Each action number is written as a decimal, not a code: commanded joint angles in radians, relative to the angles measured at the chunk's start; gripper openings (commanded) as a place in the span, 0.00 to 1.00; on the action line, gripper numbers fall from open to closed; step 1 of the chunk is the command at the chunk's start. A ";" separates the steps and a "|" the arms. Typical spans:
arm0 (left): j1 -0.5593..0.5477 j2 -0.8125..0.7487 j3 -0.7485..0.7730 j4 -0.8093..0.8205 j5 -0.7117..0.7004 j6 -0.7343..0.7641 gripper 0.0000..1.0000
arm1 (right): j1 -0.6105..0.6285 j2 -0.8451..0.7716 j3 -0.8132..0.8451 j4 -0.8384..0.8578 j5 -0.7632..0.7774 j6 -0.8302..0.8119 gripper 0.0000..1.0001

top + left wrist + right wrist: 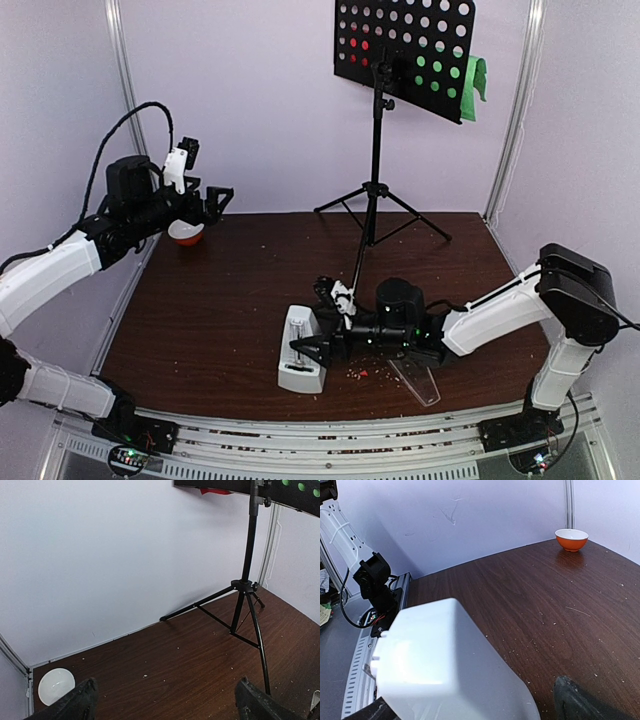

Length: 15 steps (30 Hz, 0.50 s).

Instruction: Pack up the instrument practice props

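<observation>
The top view's upper edge is cropping the perforated desk of the music stand, and that desk is screening the green page except at its holes and one side; the left wrist view is catching only a sliver of the red page. The left claw is covering part of the bowl. The right claw is masking the middle of the metronome, which is running off the right wrist view's lower edge, and the clear cover is lying partly beneath the right arm.

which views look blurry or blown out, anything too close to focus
Right wrist: the metronome looms close, soft and glaring white, the bowl behind crisp; left wrist: dark tool fingers blurred at the bottom edge, music stand sharp; top external: even light.
</observation>
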 commanded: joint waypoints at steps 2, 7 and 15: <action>0.002 0.011 0.000 0.038 -0.008 0.013 0.98 | -0.009 -0.014 -0.029 0.058 0.002 0.026 0.94; 0.002 0.024 0.003 0.039 0.018 0.002 0.98 | -0.012 -0.009 -0.032 0.069 0.004 0.039 0.92; 0.002 0.007 0.002 0.038 0.005 0.006 0.98 | -0.024 0.011 -0.052 0.150 0.001 0.089 0.88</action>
